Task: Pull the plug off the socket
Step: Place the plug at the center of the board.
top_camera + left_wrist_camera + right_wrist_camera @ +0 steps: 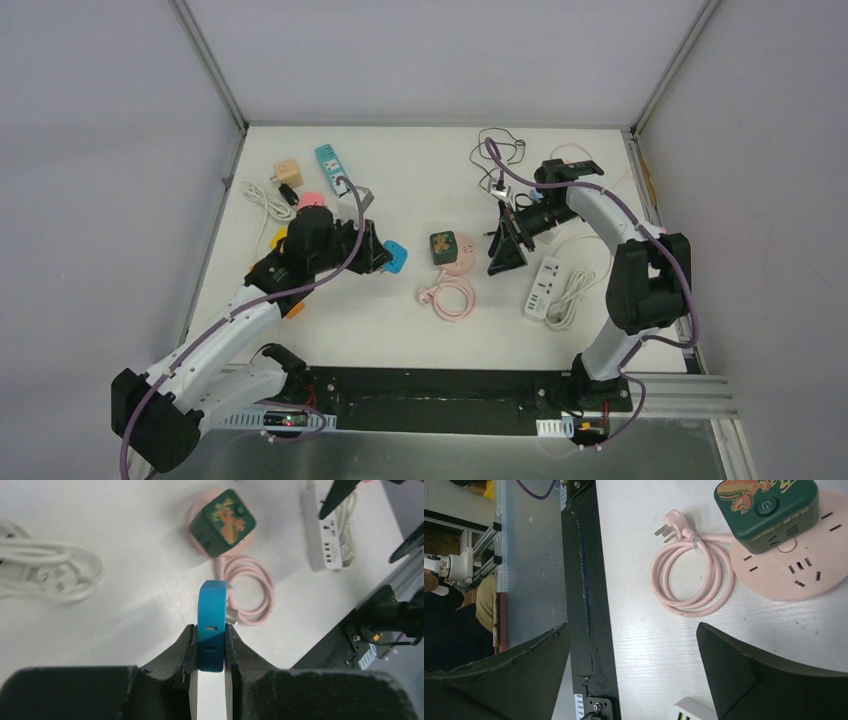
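A blue plug block (211, 610) with two small slots on its face is clamped between my left gripper's (210, 627) fingers, which are shut on it. From above, the blue plug (398, 257) sits left of the round pink socket (462, 262) with a gap between them. A dark green cube (442, 245) rests on that socket's left part. My right gripper (505, 250) hovers just right of the socket, open with nothing in it. Its wrist view shows the jaws (633, 626) spread wide over bare table, with the pink socket (794, 575) and green cube (764, 510) ahead.
The socket's pink cord (452, 298) lies coiled in front of it. A white power strip (541, 287) with its cable lies at the right. At the back left are a teal strip (330, 165), a wooden cube (287, 172) and a white cable (265, 200). Black cables (500, 150) lie at the back.
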### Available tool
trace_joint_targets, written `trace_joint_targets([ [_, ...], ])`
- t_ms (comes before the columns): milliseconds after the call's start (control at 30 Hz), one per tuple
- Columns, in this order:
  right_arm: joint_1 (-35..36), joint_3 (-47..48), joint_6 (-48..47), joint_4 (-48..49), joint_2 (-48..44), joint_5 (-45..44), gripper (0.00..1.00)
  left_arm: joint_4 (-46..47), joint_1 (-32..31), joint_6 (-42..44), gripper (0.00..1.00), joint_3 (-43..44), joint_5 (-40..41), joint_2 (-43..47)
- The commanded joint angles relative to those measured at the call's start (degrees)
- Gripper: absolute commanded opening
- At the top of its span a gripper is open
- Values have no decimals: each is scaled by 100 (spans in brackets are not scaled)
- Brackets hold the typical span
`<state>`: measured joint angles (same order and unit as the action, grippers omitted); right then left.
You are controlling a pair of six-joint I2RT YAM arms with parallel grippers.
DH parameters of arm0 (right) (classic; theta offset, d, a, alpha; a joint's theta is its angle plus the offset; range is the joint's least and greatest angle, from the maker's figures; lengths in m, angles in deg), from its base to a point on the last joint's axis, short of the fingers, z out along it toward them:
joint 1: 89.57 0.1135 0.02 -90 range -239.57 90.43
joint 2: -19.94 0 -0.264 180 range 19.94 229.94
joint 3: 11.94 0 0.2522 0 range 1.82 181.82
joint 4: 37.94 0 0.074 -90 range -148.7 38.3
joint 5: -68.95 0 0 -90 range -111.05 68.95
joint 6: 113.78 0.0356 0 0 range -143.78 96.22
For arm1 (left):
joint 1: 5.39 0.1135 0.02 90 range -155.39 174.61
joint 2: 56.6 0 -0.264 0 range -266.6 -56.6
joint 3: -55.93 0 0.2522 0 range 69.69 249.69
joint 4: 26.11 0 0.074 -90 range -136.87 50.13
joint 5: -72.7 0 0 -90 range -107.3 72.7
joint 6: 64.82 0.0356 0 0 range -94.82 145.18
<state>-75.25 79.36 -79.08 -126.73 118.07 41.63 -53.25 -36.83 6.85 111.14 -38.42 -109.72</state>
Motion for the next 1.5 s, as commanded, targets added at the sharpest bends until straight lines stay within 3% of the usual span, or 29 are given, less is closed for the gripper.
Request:
trace_joint_targets([
  [0,-34,53,-178,85,-258,-29,100,-822,6,-78,0,179,1460,609],
  [167,-53,33,-114,149,-248,-62,100,-1447,6,-428,0,166,2752,900],
  [533,-57,22,-77,190,-224,-106,100,-2214,6,-1030,0,96,4430,861],
  [867,-56,7,-68,221,-200,-128,100,-2246,11,-1421,0,-140,5043,475],
  [1467,-60,7,-85,218,-171,-170,100,-2042,282,-1773,0,-259,5127,-568],
])
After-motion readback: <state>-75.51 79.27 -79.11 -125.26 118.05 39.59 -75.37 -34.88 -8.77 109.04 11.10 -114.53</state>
